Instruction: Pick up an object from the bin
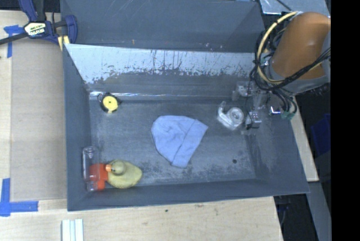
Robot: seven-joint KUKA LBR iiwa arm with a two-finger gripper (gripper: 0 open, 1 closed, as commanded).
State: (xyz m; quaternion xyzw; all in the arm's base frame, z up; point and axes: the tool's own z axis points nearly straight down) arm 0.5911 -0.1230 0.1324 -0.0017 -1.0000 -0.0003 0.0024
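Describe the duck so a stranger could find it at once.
In the grey bin, look at the floor's near-left corner, left of the blue cloth. The duck lies beside an orange piece. It is bigger than the round yellow thing farther back.

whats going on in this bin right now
A robot arm reaches into the grey bin from the right. Its tool is low at the right end, next to a small clear thing; whether it has hold of that can't be told. A blue cloth lies in the middle. A yellow duck sits with an orange piece in the near left corner, and a small yellow round thing lies at the far left.
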